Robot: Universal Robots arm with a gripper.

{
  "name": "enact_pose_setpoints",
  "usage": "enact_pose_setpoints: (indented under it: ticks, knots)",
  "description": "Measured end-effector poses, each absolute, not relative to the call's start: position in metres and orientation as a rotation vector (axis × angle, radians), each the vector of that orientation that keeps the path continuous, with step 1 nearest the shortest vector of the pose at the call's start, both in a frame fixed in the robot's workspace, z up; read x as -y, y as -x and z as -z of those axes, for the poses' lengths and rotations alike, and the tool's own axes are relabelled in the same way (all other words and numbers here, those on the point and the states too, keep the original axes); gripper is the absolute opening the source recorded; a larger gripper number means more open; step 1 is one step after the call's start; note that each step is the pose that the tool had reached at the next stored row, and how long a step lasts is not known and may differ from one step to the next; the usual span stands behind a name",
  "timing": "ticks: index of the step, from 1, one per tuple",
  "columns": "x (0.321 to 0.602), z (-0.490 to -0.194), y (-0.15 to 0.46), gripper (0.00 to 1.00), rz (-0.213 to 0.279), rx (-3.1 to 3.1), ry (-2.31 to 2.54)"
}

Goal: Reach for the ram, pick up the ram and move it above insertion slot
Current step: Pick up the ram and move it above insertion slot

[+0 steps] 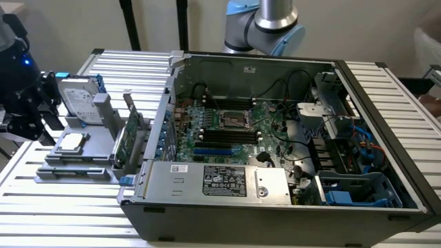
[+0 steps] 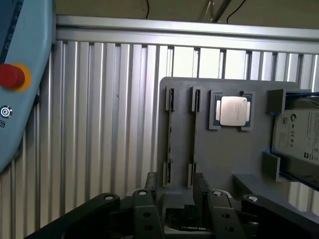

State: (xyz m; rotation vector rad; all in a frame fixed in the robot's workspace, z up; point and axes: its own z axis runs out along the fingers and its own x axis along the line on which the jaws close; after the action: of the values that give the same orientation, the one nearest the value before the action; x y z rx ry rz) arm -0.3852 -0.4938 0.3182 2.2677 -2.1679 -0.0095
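Ribbed aluminium table (image 1: 41, 206), grey holder (image 2: 234, 154): ram (image 2: 170, 139) lies edge-up just ahead of gripper (image 2: 177, 194), long axis running straight away from it (jaws apart, nothing held).

Operating remotely, I am watching my arm (image 1: 274, 20) showing silver joints capped in pale blue; its black gripper (image 2: 177, 204) is showing bright screw heads (image 2: 143, 192), and a blue light (image 1: 26, 62) is glowing on the wrist.

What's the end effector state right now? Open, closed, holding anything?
End effector: open, holding nothing, above the gray holder.
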Motion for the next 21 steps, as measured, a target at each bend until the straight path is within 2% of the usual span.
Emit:
enact_pose_setpoints:
  ticks: [21]
  knots:
    - [0.494, -0.28, 0.385, 0.42, 0.009, 2.166, -2.27]
